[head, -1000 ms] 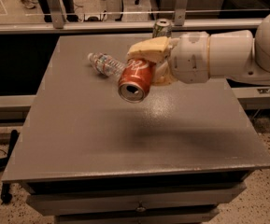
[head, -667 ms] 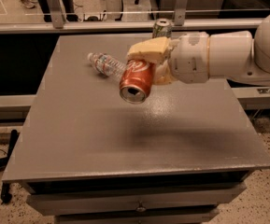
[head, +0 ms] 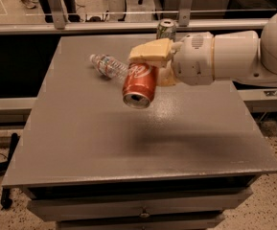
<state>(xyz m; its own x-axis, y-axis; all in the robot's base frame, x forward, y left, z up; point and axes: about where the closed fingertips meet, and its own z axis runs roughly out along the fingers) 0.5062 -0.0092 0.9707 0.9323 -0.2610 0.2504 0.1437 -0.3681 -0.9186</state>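
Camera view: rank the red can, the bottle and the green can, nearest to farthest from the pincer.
The pincer hangs above the middle of the table.
1. The red can: held in the pincer, tilted, off the table.
2. The bottle: lying on the table, left in the picture.
3. The green can: upright at the table's far edge.

White arm (head: pixel 224 56) reaching in from the right, gripper (head: pixel 150 67) above the grey table (head: pixel 80 143), clamped on a tilted red can (head: pixel 140 84), bottle (head: pixel 108 66) lying just behind it, green can (head: pixel 166 29) upright at far edge.
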